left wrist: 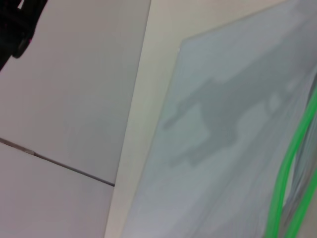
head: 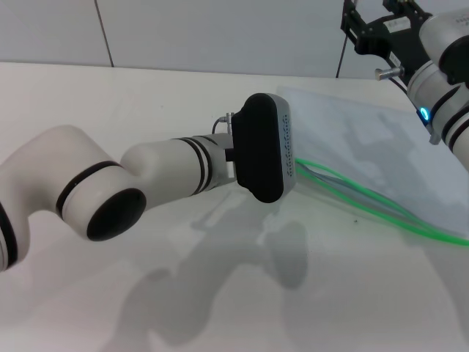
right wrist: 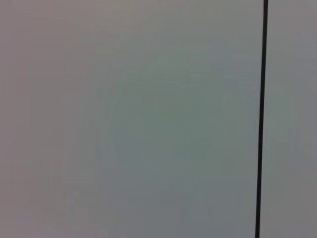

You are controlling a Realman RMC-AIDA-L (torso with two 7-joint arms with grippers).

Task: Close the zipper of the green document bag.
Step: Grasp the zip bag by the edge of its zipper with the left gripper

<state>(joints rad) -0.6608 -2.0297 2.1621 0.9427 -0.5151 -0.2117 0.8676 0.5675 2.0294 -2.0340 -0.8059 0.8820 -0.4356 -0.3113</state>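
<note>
The green document bag [head: 366, 136] lies flat on the white table at the right, a translucent grey-blue pouch. Along its near long edge the zipper [head: 370, 196] shows as two bright green strips that run apart from each other; I see no slider. My left arm reaches across the middle, and the left gripper [head: 265, 147] hangs at the bag's left end, over the start of the strips, with its black housing hiding the fingers. The left wrist view looks down on the bag [left wrist: 223, 124] and the green strips [left wrist: 286, 178]. My right gripper [head: 370, 31] is raised at the far right, above the bag's far edge.
A white panelled wall [head: 220, 29] with dark seams rises behind the table [head: 146, 103]. The right wrist view shows only that wall and one dark seam [right wrist: 261, 124]. The arms' shadows fall on the bag and on the table in front.
</note>
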